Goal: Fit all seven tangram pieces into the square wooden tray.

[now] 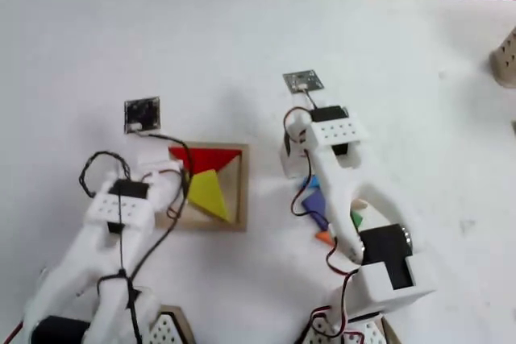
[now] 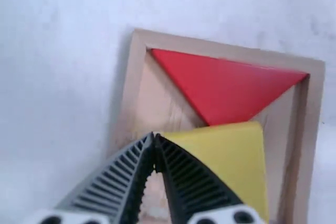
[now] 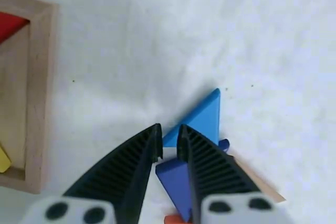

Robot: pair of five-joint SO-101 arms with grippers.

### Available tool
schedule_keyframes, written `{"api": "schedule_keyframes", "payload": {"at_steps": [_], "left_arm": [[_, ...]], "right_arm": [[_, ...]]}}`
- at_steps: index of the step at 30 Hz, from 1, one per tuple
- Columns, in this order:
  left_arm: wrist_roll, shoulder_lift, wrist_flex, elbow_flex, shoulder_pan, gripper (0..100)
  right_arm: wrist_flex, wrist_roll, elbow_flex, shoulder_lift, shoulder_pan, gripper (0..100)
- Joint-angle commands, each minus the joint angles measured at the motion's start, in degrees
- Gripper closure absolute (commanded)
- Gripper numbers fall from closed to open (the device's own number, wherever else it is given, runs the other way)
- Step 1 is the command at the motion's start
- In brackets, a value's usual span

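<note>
Piece three of seven is next. We log red triangle (image 2: 226,90) and yellow triangle (image 2: 231,156) in the tray (image 2: 220,52).

Left gripper (image 2: 155,140): closed tip to tip, empty, at the yellow's corner.

Right gripper (image 3: 169,142): barely parted, empty, over the light blue triangle (image 3: 202,114). We judge it must widen, then descend.

The left arm (image 1: 97,239) and the right arm (image 1: 363,239) are white printed shells around black motor blocks, trailing thin black and red cables (image 1: 121,263). Each wrist carries a small square circuit board (image 1: 142,114). The fingers (image 2: 118,179) are dark grey and ribbed, on white bases with screw holes.
</note>
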Motion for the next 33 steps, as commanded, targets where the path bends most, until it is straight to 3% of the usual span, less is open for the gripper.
{"api": "schedule_keyframes", "payload": {"at_steps": [1,14,19,24,33], "left_arm": [[-0.70,-3.30,1.58,2.46,5.05,98],[0.62,14.81,0.26,-8.26,0.75,98],[1.58,14.90,-0.97,-8.88,-1.45,98],[1.58,15.34,-8.44,-8.88,-4.88,98],[1.67,15.60,-11.69,-12.04,-4.53,98]], "right_arm": [[-0.57,-0.09,-0.26,-2.42,0.75,94.6],[-0.48,-0.09,-0.26,-2.42,0.75,94.6],[-0.48,-0.09,-0.26,-2.42,0.75,94.6],[-0.48,-0.09,-0.26,-2.42,0.75,94.6],[-0.40,-0.09,-0.18,-2.42,0.75,94.6]]}}
